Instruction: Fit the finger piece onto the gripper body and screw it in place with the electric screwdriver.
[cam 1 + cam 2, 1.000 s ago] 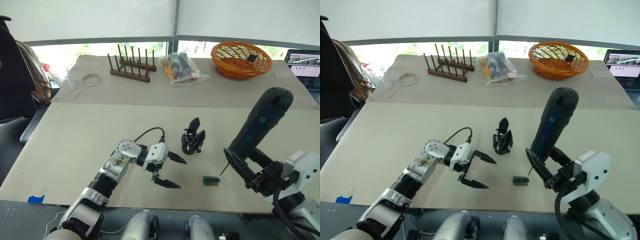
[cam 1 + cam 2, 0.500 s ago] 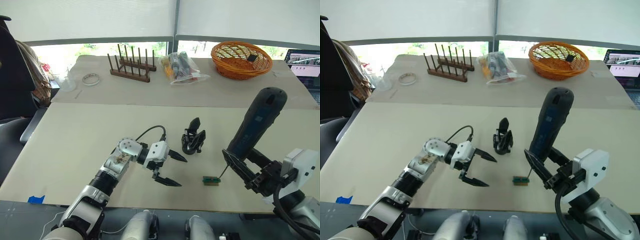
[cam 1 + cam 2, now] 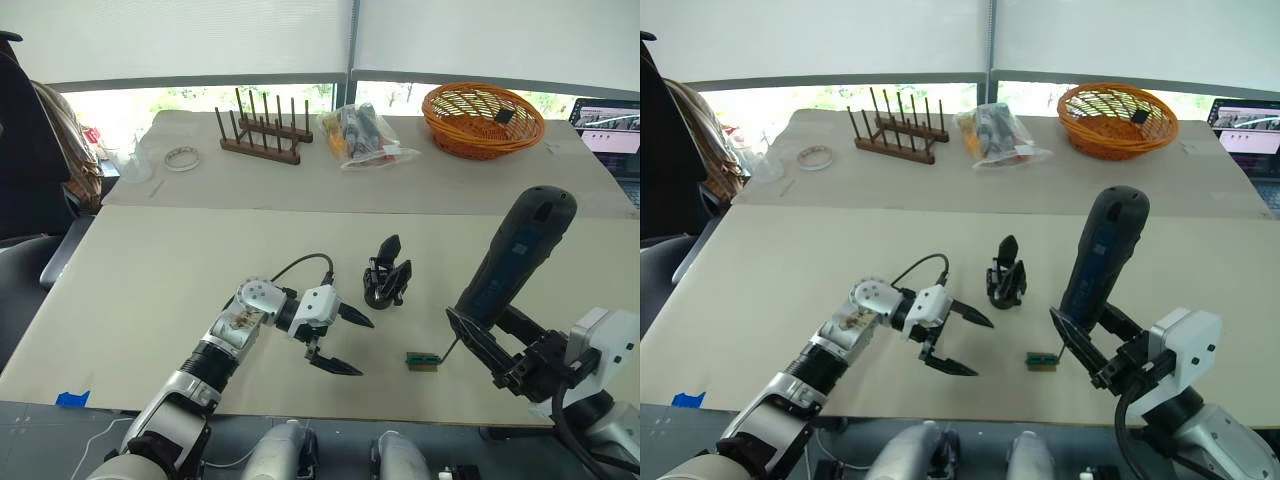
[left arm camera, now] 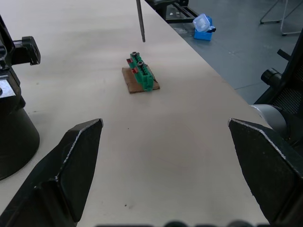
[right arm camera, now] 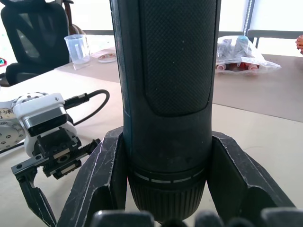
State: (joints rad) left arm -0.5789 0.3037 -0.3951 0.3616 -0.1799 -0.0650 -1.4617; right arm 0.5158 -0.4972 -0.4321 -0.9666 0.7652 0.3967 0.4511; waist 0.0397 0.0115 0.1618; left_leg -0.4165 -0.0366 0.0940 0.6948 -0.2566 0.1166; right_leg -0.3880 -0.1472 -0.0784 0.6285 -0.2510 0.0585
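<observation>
The gripper body (image 3: 384, 290) stands upright mid-table, and the finger piece (image 3: 390, 246) rises from its top as a black point. My left gripper (image 3: 364, 348) is open just left of it and in front, holding nothing; the body's base (image 4: 12, 118) sits beside its fingers in the left wrist view. My right gripper (image 3: 478, 325) is shut on the electric screwdriver (image 3: 515, 255), which tilts up to the right. The screwdriver's thick barrel (image 5: 165, 94) sits between both right fingers. Its thin bit (image 4: 140, 21) hangs just above a small green-and-black block (image 3: 422, 360).
Along the far side are a wooden peg rack (image 3: 260, 135), a plastic bag of parts (image 3: 362, 135), an orange basket (image 3: 482, 118), a tape roll (image 3: 182, 158) and a plastic cup (image 3: 135, 165). A laptop (image 3: 610, 130) sits far right. The table's front edge runs close below both grippers.
My right arm has sunk slightly with the screwdriver, its bit staying over the green block. My left gripper has barely moved and stays open.
</observation>
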